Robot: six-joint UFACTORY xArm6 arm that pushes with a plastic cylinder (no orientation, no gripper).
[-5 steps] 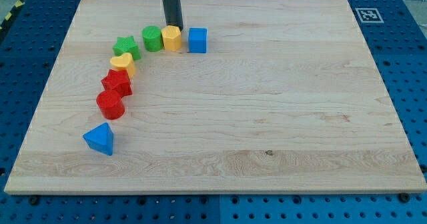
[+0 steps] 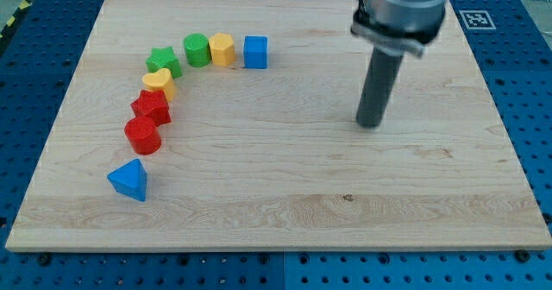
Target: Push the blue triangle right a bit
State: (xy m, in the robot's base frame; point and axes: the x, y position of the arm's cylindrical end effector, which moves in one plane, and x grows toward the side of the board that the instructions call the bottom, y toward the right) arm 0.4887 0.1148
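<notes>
- The arm's upper part is cut off at the view's top; only the grey collar and dark rod show. The arm carries no claw, just the rod.
- My tip [image 2: 370, 124] rests on the wooden board [image 2: 345, 212], right of centre, touching no block.
- The blue triangle [image 2: 129, 179] lies near the board's lower left, well apart from my tip, down and to its left.
- Bare wood lies to the triangle's right; the red cylinder [image 2: 142, 135] sits just above it.
- The board's left edge is near the triangle.
</notes>
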